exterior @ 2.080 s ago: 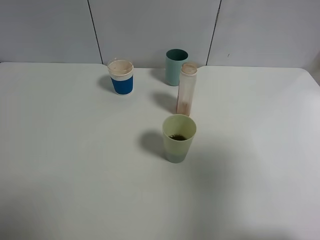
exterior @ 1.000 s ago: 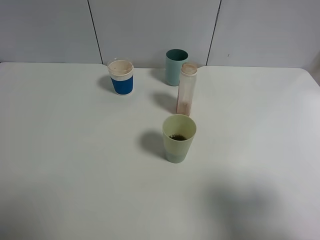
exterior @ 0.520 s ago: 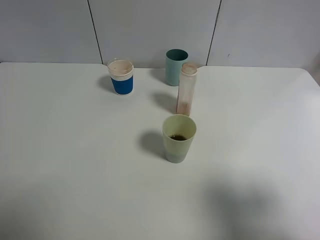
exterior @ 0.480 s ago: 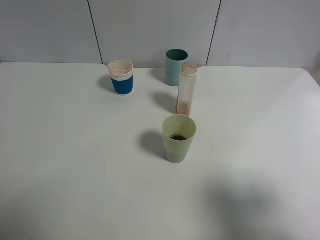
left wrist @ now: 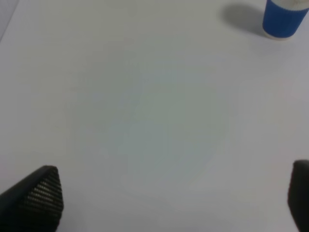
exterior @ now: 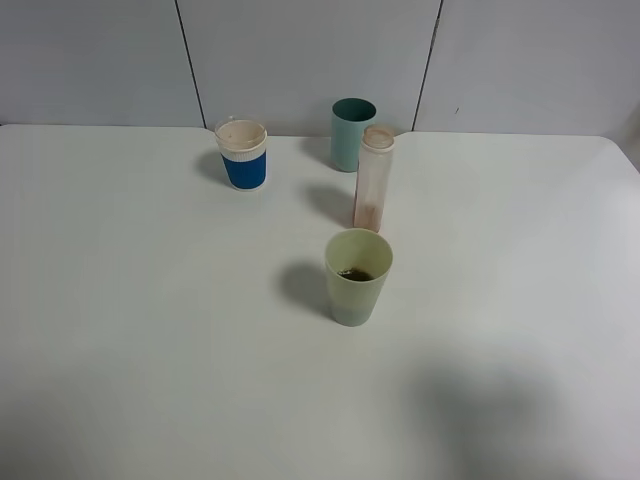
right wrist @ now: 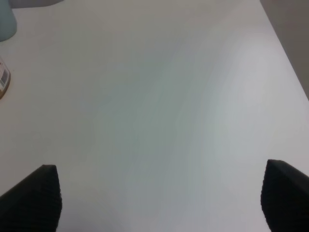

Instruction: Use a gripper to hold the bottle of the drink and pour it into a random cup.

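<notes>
Now, from the high camera, the bottle of the drink [exterior: 374,178] is seen upright near the middle of the white table [exterior: 120,330], capless, only a little brown liquid at its base. It is judged light, top-heavy and easily squashed, with slick clear plastic, so a grip around mid-body is favoured, firm but not crushing. The cup [exterior: 358,277] is set just in front of it, apart, dark liquid already at its bottom. A teal tumbler [exterior: 352,133] is placed just behind the bottle and a blue cup [exterior: 242,154] well to the left. Grey wall panels [exterior: 300,60] are seen behind.

From the left wrist, the left gripper [left wrist: 174,198] is shown spread wide, nothing held, above bare tabletop.

From the right wrist, the right gripper [right wrist: 161,198] is likewise parted and empty; the bottle's label edge is glimpsed at the frame's side.
</notes>
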Action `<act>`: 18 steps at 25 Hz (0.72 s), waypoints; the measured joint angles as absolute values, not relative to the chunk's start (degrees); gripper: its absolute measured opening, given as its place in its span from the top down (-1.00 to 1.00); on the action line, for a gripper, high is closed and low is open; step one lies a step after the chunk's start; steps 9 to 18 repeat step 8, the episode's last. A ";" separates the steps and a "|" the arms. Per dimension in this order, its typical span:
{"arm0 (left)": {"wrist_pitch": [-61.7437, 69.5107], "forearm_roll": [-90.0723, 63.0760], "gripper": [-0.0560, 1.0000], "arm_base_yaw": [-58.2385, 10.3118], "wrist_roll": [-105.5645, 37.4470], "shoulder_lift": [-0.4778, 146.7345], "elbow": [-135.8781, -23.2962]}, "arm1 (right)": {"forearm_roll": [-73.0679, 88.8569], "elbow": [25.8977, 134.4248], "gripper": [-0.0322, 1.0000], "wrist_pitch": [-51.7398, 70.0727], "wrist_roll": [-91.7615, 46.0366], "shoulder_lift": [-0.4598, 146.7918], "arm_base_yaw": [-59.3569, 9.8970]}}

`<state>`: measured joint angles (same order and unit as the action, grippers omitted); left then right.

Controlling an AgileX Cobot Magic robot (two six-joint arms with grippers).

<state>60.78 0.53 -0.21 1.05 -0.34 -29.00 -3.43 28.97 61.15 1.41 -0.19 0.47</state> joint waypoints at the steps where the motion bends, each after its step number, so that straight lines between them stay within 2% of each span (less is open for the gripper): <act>1: 60.78 0.53 -0.86 -0.21 1.05 -0.34 -29.00 | -3.43 28.97 -0.64 61.15 1.41 -0.19 0.47; 18: 60.78 0.53 -0.86 -0.21 1.05 -0.34 -29.00 | -3.43 28.97 -0.64 61.15 1.41 -0.19 0.47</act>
